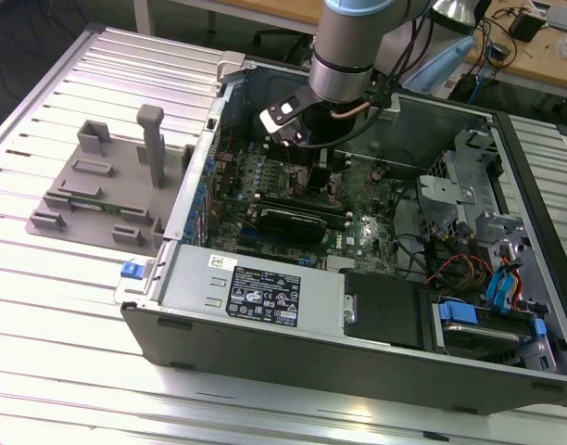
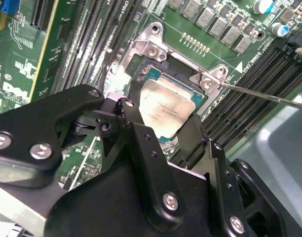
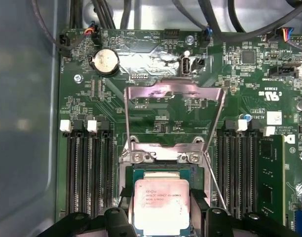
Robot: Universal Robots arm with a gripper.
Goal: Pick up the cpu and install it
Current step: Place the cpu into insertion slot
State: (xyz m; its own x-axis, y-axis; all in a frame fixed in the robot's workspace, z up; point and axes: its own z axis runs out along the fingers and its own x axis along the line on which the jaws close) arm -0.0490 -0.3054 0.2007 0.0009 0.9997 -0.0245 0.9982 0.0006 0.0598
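The cpu (image 2: pixel 166 108), a flat silver square with a thin green rim, lies level in the dark socket frame (image 2: pixel 153 49) on the motherboard; it also shows in the first wrist view (image 3: pixel 161 205). My gripper (image 2: pixel 162 126) reaches down into the computer case from the arm (image 1: pixel 344 56). Its black fingers (image 2: pixel 129 116) stand one on each side of the chip, against two opposite edges. The gripper (image 3: pixel 161 210) looks shut on the cpu. The socket's metal load plate (image 3: pixel 173 91) is swung open, away from the chip.
The open computer case (image 1: pixel 265 297) lies on a slatted metal table. Memory slots (image 3: pixel 89 168) flank the socket, and a thin metal lever (image 2: pixel 264 94) sticks out beside it. A grey fixture tray (image 1: pixel 98 185) sits at the exterior view's left. Drive bays and cables (image 1: pixel 478 278) are at its right.
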